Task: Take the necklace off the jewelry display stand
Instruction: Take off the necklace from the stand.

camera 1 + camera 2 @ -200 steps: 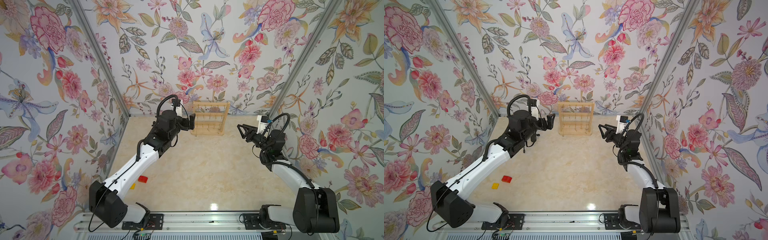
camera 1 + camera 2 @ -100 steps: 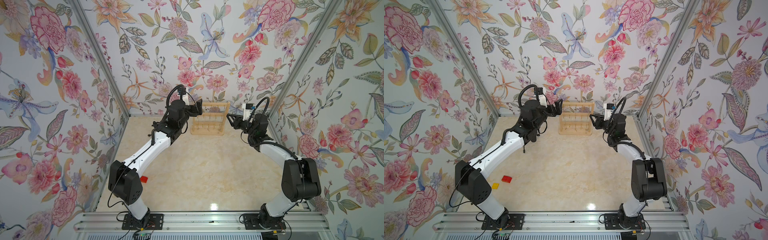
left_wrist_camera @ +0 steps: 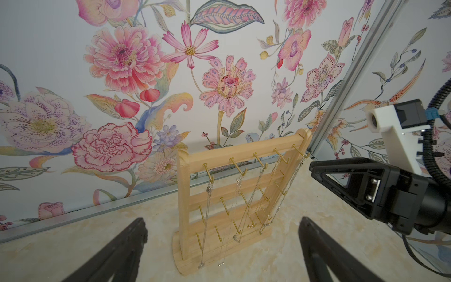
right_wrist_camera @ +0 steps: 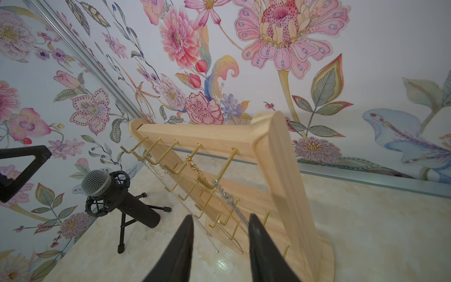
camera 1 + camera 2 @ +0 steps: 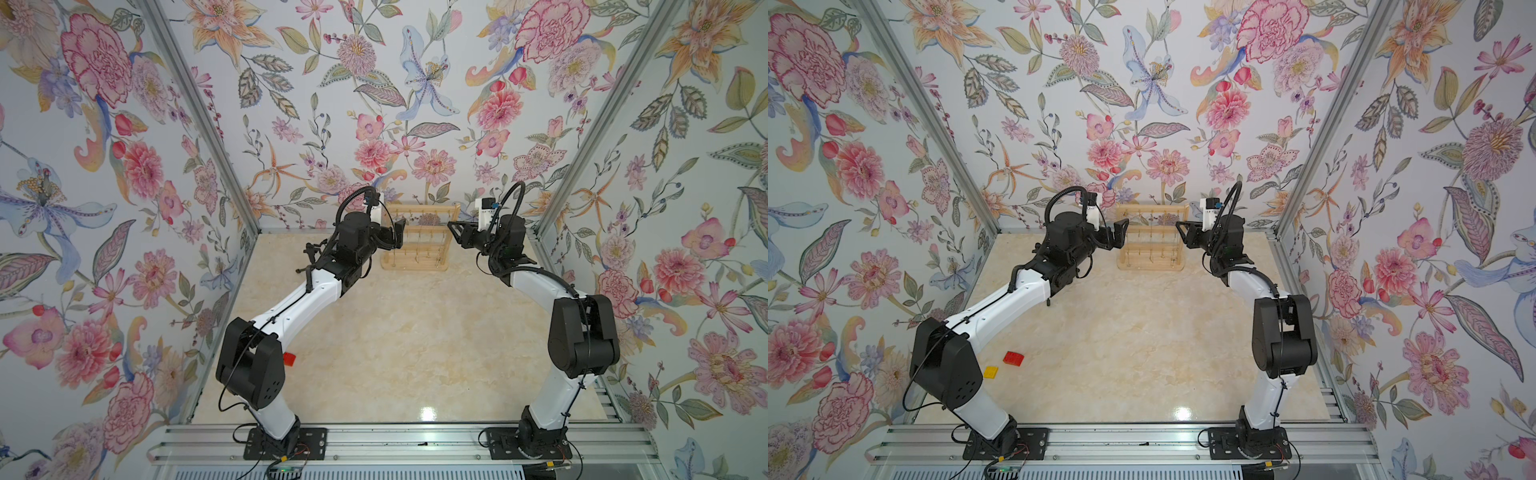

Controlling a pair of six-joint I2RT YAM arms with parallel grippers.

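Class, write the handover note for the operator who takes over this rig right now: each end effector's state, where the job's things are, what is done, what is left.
Left end effector: wide open, empty, facing the stand from its own side, not touching it.
Right end effector: jaws partly apart, empty, close to the opposite post near the top crossbar.
Jewelry display stand: upright at the table's far edge, by the back wall, between the two arms.
Necklaces: several hang from the top-row hooks.
Done: nothing is off the stand.
Left: grip one chain, lift it clear of its hook, carry it away.
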